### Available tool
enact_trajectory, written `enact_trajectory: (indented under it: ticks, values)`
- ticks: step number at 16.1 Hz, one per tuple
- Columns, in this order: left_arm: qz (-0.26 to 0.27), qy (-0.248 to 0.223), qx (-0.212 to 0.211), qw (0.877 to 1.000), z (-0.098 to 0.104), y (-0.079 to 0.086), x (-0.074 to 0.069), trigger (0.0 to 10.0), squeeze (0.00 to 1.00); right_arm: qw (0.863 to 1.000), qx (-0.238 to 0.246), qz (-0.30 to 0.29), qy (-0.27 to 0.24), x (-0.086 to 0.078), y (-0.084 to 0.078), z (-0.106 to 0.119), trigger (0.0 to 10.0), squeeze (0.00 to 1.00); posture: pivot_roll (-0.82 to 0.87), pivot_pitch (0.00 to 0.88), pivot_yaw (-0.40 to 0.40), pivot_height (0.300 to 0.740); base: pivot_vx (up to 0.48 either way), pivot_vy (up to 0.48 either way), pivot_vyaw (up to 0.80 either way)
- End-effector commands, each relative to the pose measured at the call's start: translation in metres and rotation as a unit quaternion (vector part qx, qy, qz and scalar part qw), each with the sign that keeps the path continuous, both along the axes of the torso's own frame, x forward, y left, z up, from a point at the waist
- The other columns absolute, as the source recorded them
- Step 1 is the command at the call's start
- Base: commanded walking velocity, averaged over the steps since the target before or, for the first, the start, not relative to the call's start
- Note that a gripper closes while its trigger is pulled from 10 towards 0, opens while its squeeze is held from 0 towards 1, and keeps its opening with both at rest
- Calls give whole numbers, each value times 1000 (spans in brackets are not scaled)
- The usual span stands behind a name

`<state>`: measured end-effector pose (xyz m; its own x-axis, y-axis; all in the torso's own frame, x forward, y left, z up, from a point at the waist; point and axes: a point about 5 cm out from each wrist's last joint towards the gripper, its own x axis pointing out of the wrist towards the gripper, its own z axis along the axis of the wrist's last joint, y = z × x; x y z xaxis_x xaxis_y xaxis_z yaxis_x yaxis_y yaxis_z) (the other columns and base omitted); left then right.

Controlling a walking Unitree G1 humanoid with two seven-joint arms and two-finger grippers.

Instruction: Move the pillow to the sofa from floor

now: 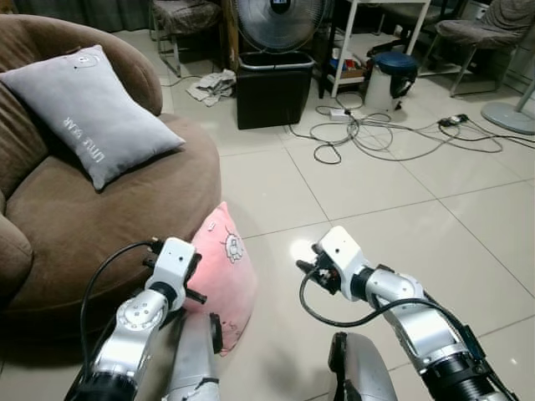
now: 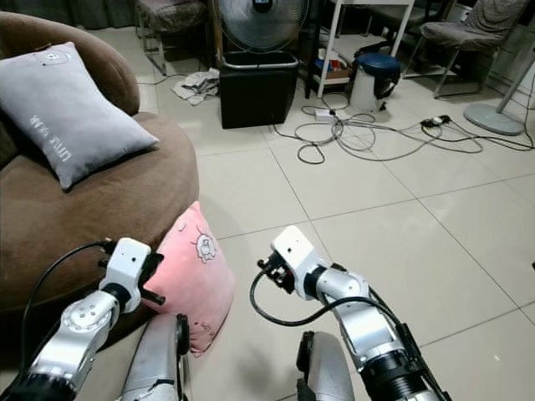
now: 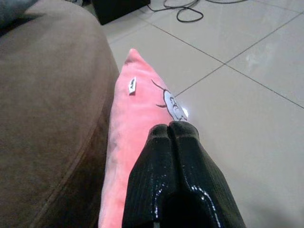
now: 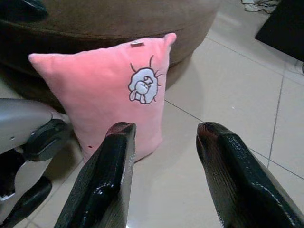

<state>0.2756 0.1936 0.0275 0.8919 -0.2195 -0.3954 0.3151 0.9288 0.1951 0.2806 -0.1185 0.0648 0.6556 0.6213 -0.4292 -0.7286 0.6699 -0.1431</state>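
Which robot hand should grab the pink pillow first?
Probably the right gripper. Its fingers are open and aimed at the pink pillow leaning against the sofa. The left gripper is nearer, just above the pillow, but its fingers are shut.

a lived-in room of a home, tiled floor.
a rounded brown sofa (image 1: 100, 209) carries a grey cushion (image 1: 88, 113), and a pink pillow (image 1: 224, 271) leans against its base on the pale floor tiles (image 1: 401, 200). behind stand a pedestal fan (image 1: 280, 21) over a black box (image 1: 274, 88), folding chairs (image 1: 481, 38), a white shelf frame (image 1: 368, 38) and a small blue-lidded bin (image 1: 391, 79). loose cables and a power strip (image 1: 393, 129) sprawl across the tiles (crumpled cloth (image 1: 211, 86) lies near the box).
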Motion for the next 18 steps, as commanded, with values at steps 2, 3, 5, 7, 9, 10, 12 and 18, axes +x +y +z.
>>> enact_trajectory:
  ticks: [2, 3, 5, 7, 9, 10, 12, 18]
  values:
    - [33, 3, -19, 999, 1, 9, 15, 10000, 1000, 1000, -15, 24, -12, 6, -2, 7, 10000, 0, 37, 0, -53, 551, 0, 0, 0]
    - [36, 3, -17, 999, 1, 10, 17, 10000, 1000, 999, -17, 27, -14, 7, -3, 8, 10000, 0, 37, 0, -53, 551, 0, 0, 0]
    - [51, 10, -11, 999, -2, 16, 19, 10000, 1000, 999, -26, 38, -15, 6, -6, 10, 10000, 0, 10, 0, -62, 551, 0, 0, 0]
    - [88, 22, 14, 996, -12, 33, 11, 10000, 1000, 997, -37, 66, -11, -2, -8, 14, 10000, 0, -26, 12, -97, 551, 0, 0, 0]
    - [110, 33, 17, 993, -19, 45, 4, 10000, 1000, 995, -44, 94, -5, -7, -10, 16, 10000, 0, -41, 53, -133, 551, 0, 0, 0]
    - [113, 36, 20, 993, -20, 47, 3, 10000, 1000, 994, -48, 100, -5, -8, -10, 16, 10000, 0, -41, 53, -133, 551, 0, 0, 0]
    - [127, 40, 28, 991, -23, 55, -2, 10000, 1000, 990, -58, 125, -5, -9, -11, 20, 10000, 0, -58, 86, -161, 551, 0, 0, 0]
    - [169, 26, 40, 984, -22, 76, -9, 10000, 1000, 983, -61, 171, 3, -18, -3, 28, 10000, 0, -98, 149, -233, 551, 0, 0, 0]
